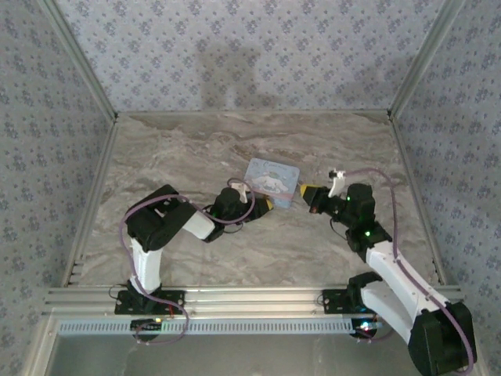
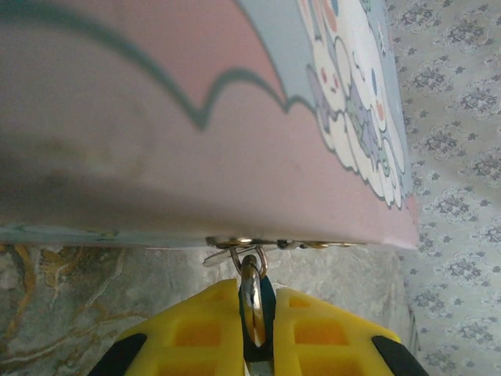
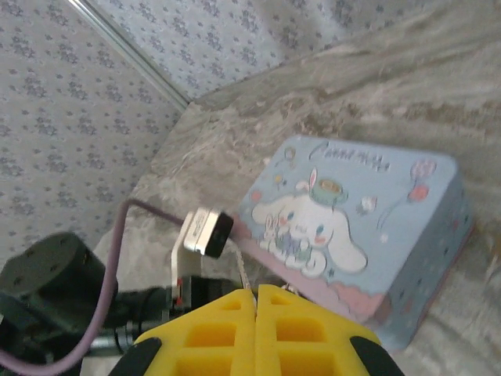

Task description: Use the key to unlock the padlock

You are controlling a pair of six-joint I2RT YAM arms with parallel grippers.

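The padlock (image 2: 253,301), a small dark blue-teal body with a shiny metal edge, hangs by its shackle from the latch on the box's lower edge. My left gripper (image 2: 256,291) is shut on it; from above, the left gripper (image 1: 266,204) sits at the box's near-left corner. My right gripper (image 3: 256,291) is shut on the key (image 3: 243,270), a thin toothed sliver sticking out from between the yellow fingertips. Seen from above, the right gripper (image 1: 305,192) is just right of the box, pointing at it.
The light blue cartoon-printed box (image 1: 272,180) lies on the marble-patterned table (image 1: 196,149), between the two grippers. Patterned walls with metal frame posts enclose the table on three sides. The left wrist's camera block (image 3: 207,231) sits close in front of the right fingers.
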